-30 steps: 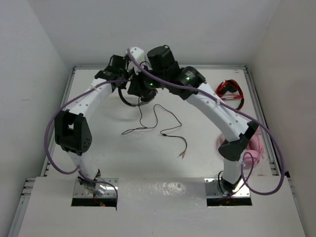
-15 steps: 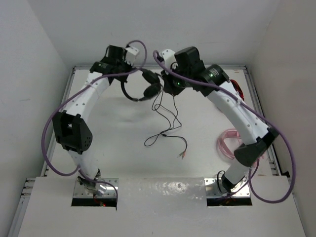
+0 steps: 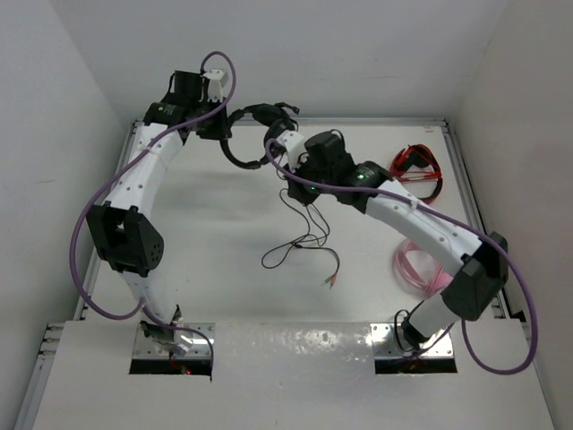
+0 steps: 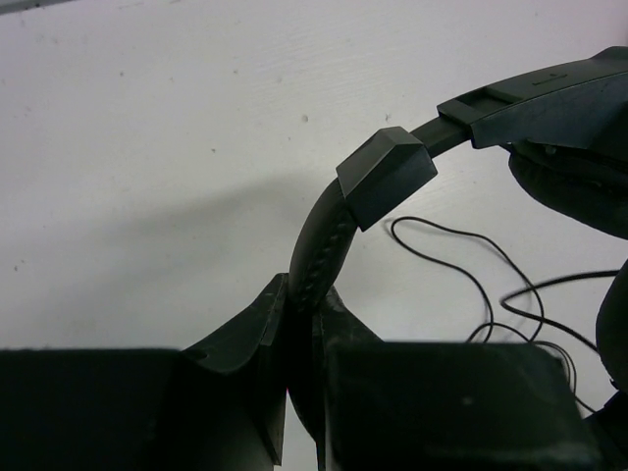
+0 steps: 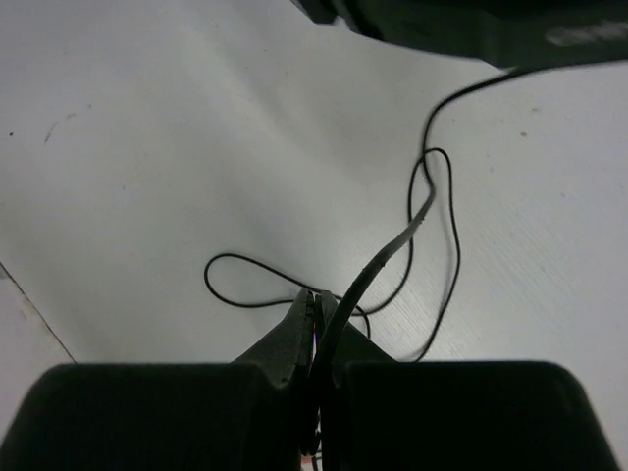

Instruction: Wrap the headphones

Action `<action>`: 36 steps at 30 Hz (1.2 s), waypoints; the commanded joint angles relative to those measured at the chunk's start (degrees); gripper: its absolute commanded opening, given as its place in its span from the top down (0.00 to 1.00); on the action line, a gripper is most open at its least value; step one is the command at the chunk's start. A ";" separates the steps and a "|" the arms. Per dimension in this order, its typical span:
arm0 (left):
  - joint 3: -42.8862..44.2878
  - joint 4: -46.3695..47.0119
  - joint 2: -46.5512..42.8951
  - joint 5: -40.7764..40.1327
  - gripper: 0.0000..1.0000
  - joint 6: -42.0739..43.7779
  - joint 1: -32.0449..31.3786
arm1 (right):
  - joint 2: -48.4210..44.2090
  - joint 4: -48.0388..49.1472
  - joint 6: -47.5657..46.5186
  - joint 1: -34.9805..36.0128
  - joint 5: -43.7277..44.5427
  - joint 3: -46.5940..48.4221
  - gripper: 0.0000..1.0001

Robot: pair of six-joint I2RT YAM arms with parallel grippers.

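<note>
The black headphones [image 3: 266,115] hang in the air at the back of the table. My left gripper [image 3: 218,133] is shut on their padded headband [image 4: 319,243], just below the slider block [image 4: 386,175]; an earcup [image 4: 579,172] shows at the right edge. My right gripper [image 3: 292,176] sits just right of and below the headphones. It is shut on the thin black cable [image 5: 430,201], which rises from the jaws [image 5: 324,304] to the headphones [image 5: 471,29]. The rest of the cable [image 3: 300,240] lies in loose loops on the table, its plug ends [image 3: 331,281] toward the front.
A red headset [image 3: 417,167] lies at the back right near the table rail. A pink headset [image 3: 419,269] lies at the right, beside my right arm's elbow. White walls close in the table at the back and both sides.
My left gripper has carried the headphones up and to the back left. My right gripper has moved right and nearer, holding the cable. The loose cable has shifted on the table.
</note>
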 commanded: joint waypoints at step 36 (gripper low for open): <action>-23.32 10.09 -11.19 -14.07 1.00 45.63 -12.91 | 19.79 -22.95 4.73 6.44 8.93 35.03 1.00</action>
